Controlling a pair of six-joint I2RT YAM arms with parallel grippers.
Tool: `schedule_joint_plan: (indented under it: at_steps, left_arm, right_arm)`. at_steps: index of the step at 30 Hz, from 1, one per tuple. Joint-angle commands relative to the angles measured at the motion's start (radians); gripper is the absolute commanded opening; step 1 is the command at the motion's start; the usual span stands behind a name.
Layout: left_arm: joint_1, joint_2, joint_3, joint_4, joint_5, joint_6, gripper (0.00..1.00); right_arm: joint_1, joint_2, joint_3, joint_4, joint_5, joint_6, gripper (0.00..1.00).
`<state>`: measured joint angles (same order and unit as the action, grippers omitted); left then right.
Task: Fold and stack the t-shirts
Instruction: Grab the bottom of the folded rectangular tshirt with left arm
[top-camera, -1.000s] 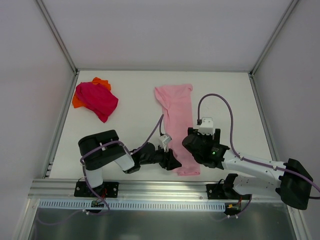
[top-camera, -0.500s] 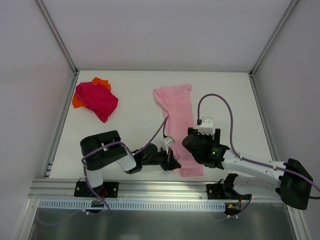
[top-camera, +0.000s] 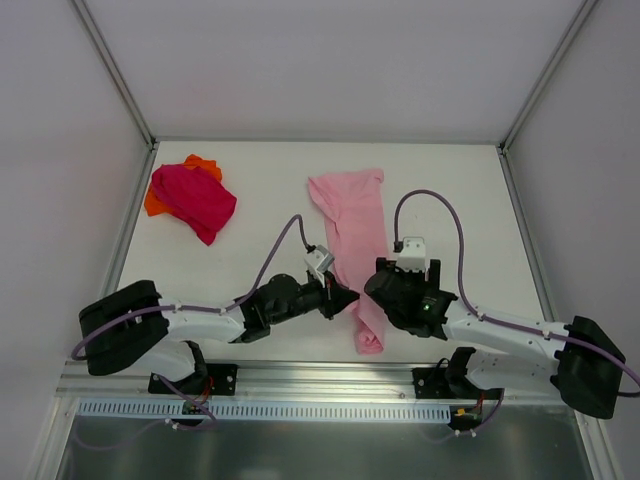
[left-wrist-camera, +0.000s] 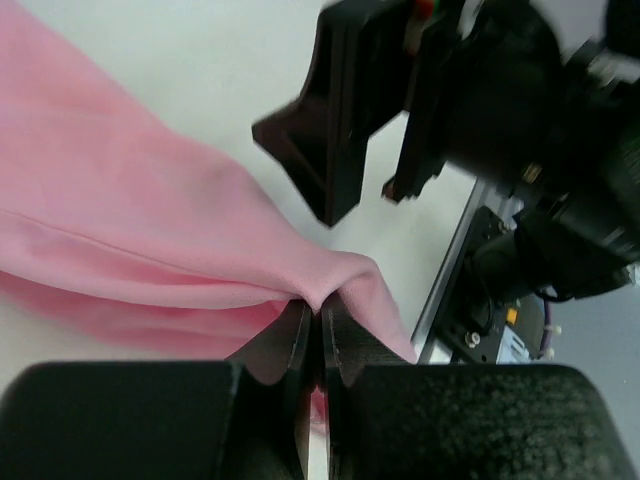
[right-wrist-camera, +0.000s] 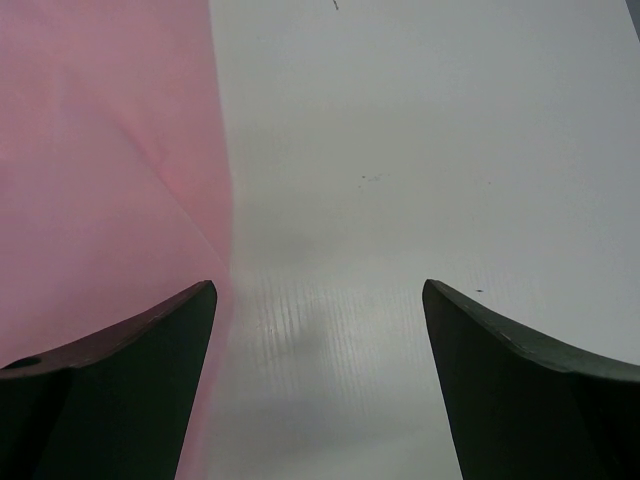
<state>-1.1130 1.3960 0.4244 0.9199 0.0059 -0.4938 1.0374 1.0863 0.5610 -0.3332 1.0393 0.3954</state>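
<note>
Top view: the light pink t-shirt (top-camera: 355, 210) lies with its long axis far-to-near; the left gripper (top-camera: 343, 297) pinches its near left edge. Left wrist: the jaws are closed on a fold. Right wrist: the right gripper (right-wrist-camera: 315, 385) is wide open and empty, with the shirt at its left.

No legible txt, labels, brands, nos. or signs in any view: top, left wrist or right wrist.
</note>
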Motion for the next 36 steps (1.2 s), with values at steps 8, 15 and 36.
schedule_joint_plan:
  at_steps: [8, 15, 36]
  left_arm:
    - [-0.008, 0.003, 0.085, -0.135, -0.075, 0.086, 0.00]
    - [-0.008, 0.160, 0.103, -0.040, 0.081, 0.046, 0.02]
    - [-0.200, 0.241, 0.157, 0.001, 0.077, 0.060, 0.57]
  right_arm:
    - [-0.002, -0.120, -0.032, 0.020, 0.028, -0.013, 0.89]
    - [-0.002, -0.089, -0.016, 0.037, 0.024, -0.029, 0.89]
    - [-0.016, 0.017, 0.022, 0.040, 0.019, -0.010, 0.90]
